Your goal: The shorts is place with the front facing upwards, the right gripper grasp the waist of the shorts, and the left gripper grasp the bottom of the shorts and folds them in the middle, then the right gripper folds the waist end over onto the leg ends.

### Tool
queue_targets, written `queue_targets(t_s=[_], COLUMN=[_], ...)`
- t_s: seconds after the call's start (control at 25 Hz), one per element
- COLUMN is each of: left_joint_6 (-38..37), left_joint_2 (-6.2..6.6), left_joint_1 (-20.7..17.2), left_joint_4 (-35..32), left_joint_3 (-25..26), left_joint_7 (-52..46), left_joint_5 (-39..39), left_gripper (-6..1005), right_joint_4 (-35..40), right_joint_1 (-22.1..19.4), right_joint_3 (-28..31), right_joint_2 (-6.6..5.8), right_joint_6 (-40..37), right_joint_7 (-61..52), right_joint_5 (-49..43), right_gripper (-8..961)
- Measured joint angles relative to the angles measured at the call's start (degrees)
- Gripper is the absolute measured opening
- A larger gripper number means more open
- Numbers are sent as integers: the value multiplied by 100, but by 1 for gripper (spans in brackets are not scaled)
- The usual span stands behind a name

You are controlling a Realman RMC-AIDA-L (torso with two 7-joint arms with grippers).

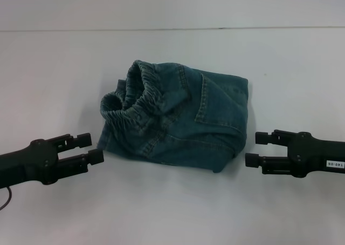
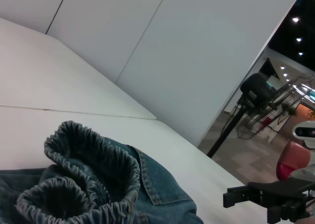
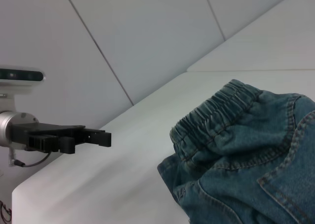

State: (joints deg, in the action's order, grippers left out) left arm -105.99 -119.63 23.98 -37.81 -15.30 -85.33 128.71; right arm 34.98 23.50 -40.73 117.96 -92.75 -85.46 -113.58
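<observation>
Folded shorts [image 1: 178,121] between left gripper [image 1: 92,148] and right gripper [image 1: 254,148] (both empty, agape)

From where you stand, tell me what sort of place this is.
Probably a robot test bench in a lab or showroom: a bare white table with plain white panels behind, one pair of shorts laid out, and ceiling spotlights beyond.

My white table [image 1: 59,83] carries one thing: the shorts [image 1: 178,118], folded into a compact bundle near its middle. Their gathered waist [image 1: 132,102] lies on top toward my left side, puckered and open. The denim's folded edge rests flat on the tabletop at the bundle's near side, toward me.
</observation>
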Motion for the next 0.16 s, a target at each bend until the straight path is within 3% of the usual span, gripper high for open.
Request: queue_targets(t_s=[0.16], left_joint_6=[14], left_joint_2=[1], left_joint_1=[12], left_joint_4=[21], left_joint_3=[-2], left_joint_7=[2], left_joint_5=[-5], left_gripper=[733], right_joint_4=[-3], right_joint_1=[21], right_joint_3=[18], right_joint_2=[7], right_joint_6=[4], right_joint_7=[-2], right_joint_5=[-7], right_gripper=[907])
